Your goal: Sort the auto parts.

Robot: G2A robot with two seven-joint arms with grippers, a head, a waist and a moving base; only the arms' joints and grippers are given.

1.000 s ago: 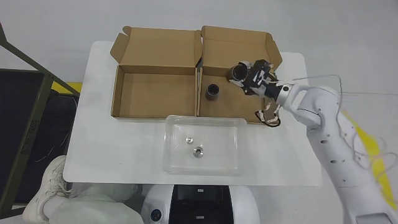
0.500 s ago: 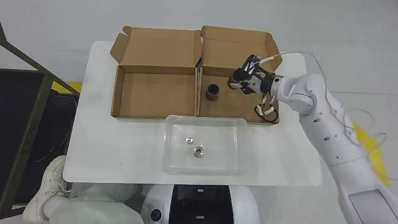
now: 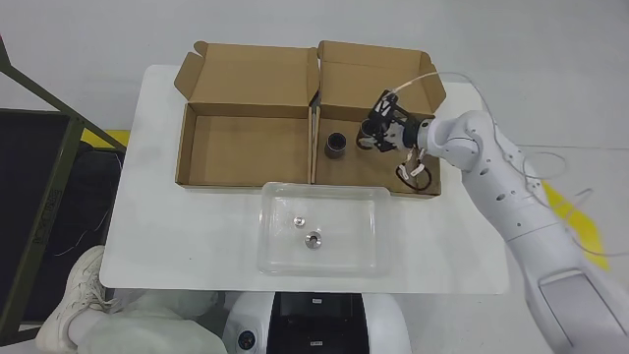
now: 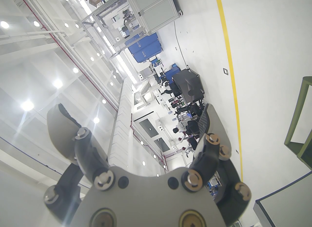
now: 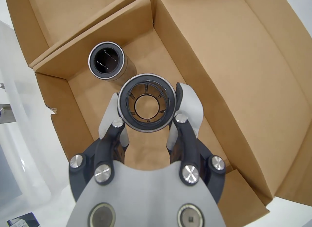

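My right fingers [image 5: 192,108] are clamped on either side of a metal sleeve [image 5: 129,115], held upright with its open end facing the wrist camera. The right gripper [image 5: 148,96] hangs inside the right-hand cardboard box [image 5: 219,79]. A second, matching sleeve [image 5: 107,60] stands close by, near that box's left wall. Over the last second I have brought the arm down and in from the box's far side, so the held sleeve now sits close to its twin, though I cannot tell whether it touches the floor yet. I judge the drop-off is nearly due. At the table's [image 3: 147,206] near edge the clear tray [image 3: 319,192] holds two small metal parts [image 3: 313,241], which I take to be waiting for the left box [image 3: 246,147]. My left gripper [image 4: 132,115] points into the room, spread wide and empty.
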